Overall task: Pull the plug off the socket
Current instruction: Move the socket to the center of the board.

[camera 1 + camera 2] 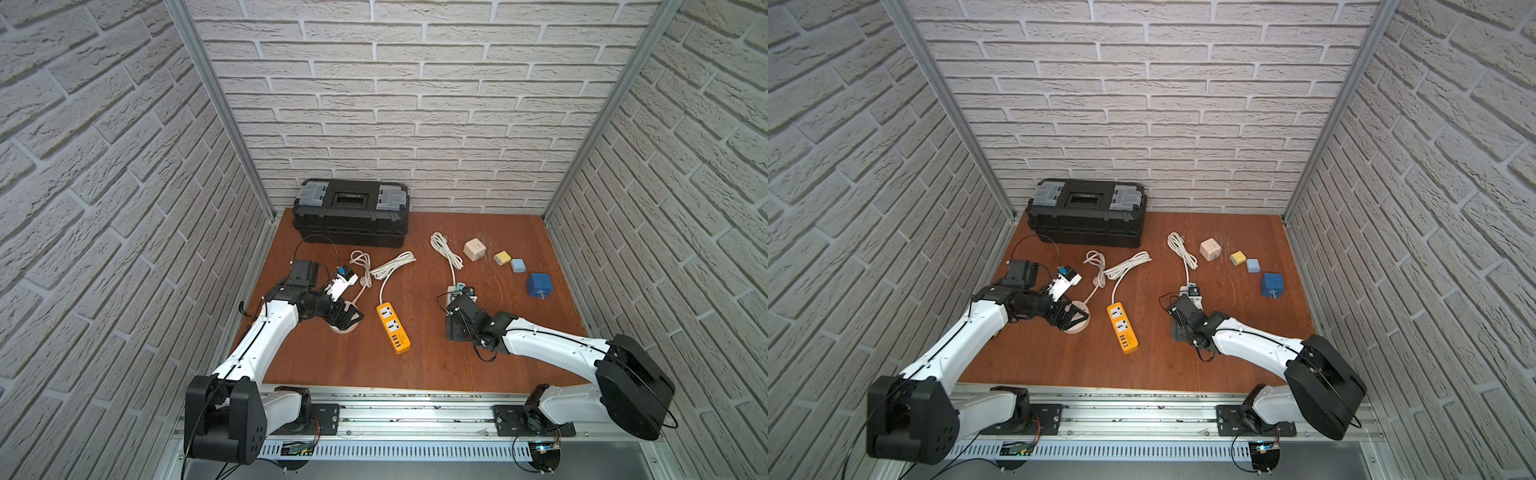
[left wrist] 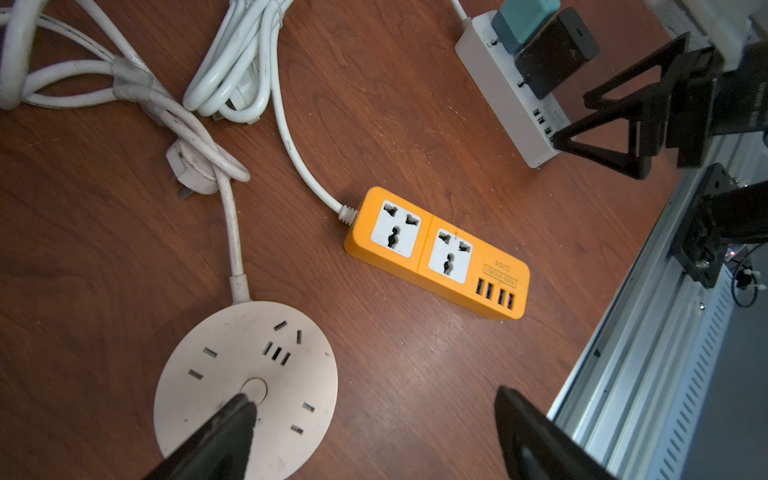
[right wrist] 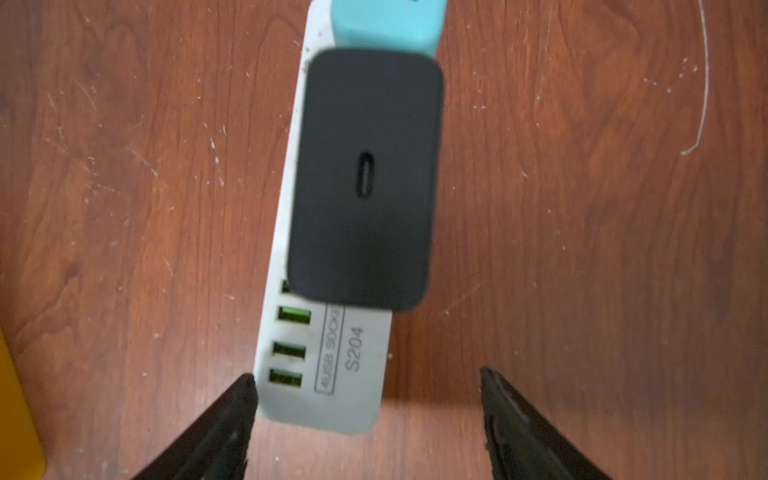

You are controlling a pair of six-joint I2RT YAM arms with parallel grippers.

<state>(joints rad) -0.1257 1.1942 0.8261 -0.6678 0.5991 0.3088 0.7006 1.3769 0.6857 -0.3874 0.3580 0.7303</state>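
Robotics lab test cell: brick-pattern wall panels [image 1: 415, 104] set in aluminium corner posts [image 1: 222, 108] enclose a wood-grain tabletop [image 1: 436, 365] on three sides. Two white-and-black robot arms, left arm [image 1: 266, 332] and right arm [image 1: 548, 345], mounted on an aluminium rail [image 1: 415, 417] at the front edge, cabling exposed. Props laid out: black toolbox [image 1: 351, 212], orange power strip [image 1: 393, 328], white socket strip [image 3: 361, 374], loose cube adapters [image 1: 474, 249].

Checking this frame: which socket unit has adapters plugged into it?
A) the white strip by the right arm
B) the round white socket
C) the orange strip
A: the white strip carries a black adapter and a teal adapter, while the orange strip and the round socket show only bare slots.
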